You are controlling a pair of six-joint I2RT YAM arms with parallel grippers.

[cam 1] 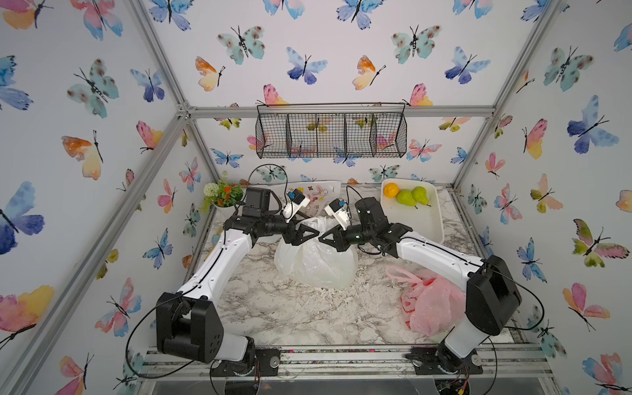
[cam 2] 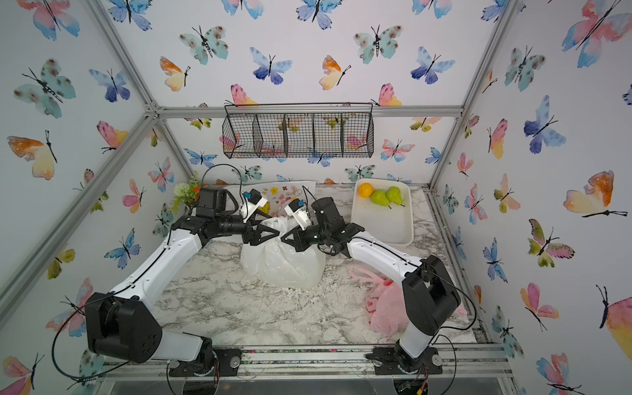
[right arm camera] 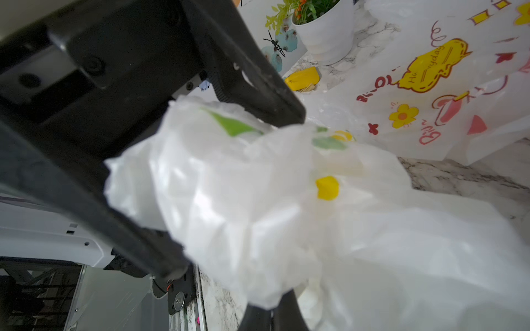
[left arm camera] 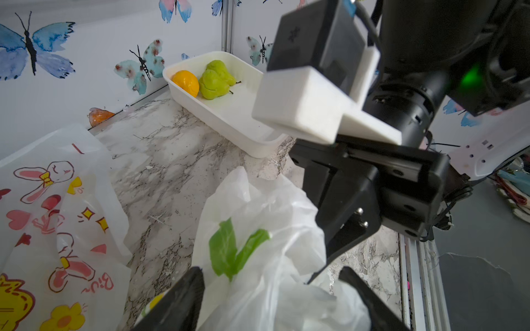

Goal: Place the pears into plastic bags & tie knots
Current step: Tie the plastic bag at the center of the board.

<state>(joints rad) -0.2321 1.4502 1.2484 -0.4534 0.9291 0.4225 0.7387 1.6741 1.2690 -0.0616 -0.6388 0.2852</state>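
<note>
Nearest is the black shoulder of the left arm (cam 1: 186, 328), at the worktop (cam 1: 290, 314) edge. A plant (cam 1: 222, 195) stands behind the left arm's wrist. The left jaws are apart and straddle the bunched top of the lemon bag (left arm camera: 258, 229). That bag (cam 1: 314, 263) sits bulging under both sets of jaws, which meet tip to tip above it. What fills it I cannot make out through the plastic. The doodle bag (cam 1: 318, 193) lies flat beyond the jaws. The right jaws are pinched together on a fold of the lemon bag's top. The pink bag (cam 1: 431, 304) lies well to the near side of the right jaws. Beyond them, a tray (cam 1: 424, 222) holds two green pears (cam 1: 406, 197) beside an orange fruit (cam 1: 391, 189).
</note>
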